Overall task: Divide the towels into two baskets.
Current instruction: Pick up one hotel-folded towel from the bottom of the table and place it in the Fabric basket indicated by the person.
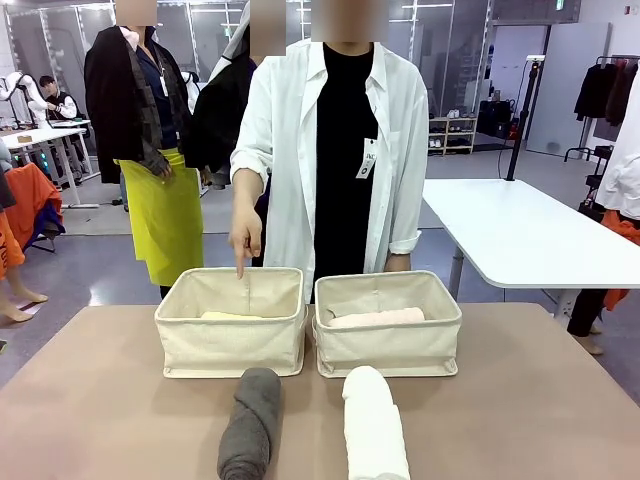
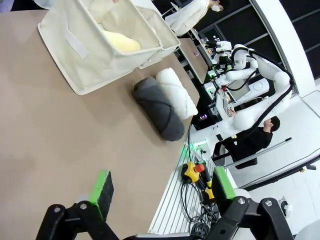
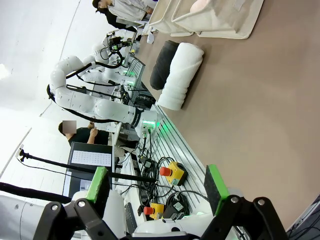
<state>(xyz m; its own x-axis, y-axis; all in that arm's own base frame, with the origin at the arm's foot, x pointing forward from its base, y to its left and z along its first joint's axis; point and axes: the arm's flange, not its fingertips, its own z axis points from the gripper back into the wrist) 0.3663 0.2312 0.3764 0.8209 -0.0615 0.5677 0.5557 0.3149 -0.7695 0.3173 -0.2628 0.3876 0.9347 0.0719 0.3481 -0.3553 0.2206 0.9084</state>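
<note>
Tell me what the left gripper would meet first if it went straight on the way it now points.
Most likely the dark grey towel: it lies on the table directly beyond the gap of the open left gripper. Depth is unclear, so the table near its edge might come first.

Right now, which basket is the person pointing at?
The basket on the robot's left, holding the pale yellow towel; the person's hand points down over its far rim. The other basket holds the pink towel.
</note>
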